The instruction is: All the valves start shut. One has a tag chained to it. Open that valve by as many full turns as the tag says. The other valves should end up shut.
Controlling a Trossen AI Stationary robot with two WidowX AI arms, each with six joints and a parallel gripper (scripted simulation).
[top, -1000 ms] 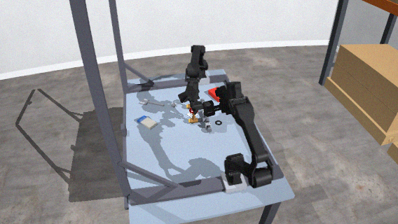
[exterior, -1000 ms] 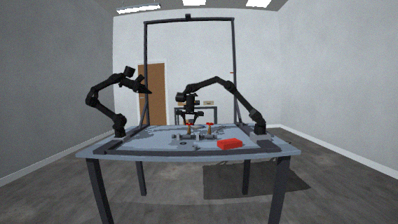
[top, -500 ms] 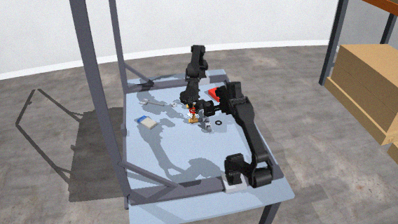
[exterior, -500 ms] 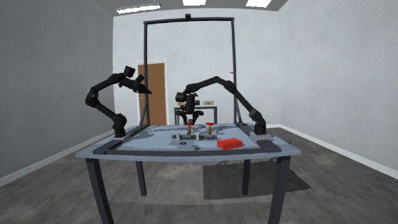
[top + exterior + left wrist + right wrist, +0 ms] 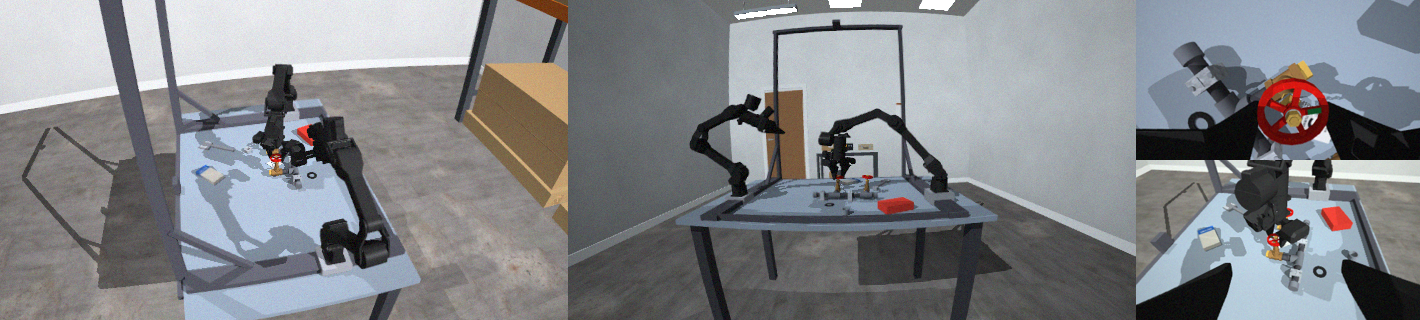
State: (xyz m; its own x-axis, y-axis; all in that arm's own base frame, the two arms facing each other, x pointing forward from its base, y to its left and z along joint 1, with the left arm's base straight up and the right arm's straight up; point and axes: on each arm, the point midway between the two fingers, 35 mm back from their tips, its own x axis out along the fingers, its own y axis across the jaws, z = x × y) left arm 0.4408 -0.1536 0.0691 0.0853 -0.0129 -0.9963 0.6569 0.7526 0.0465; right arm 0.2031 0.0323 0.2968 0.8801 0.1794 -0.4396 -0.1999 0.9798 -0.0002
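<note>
A red handwheel with a green mark on one spoke sits on a brass valve on the grey pipe. My left gripper points down over it and is shut on the wheel, a finger on each side of the rim. A white tag with a chain lies beneath the wheel; its number is mostly hidden. A second valve's red handwheel stands farther along the pipe, partly behind the left arm. My right gripper is open and empty, raised off to the side.
A red block, a black ring and a small grey fitting lie on one side of the pipe. A wrench and a blue-and-white box lie on the other. The left arm hangs over the pipe.
</note>
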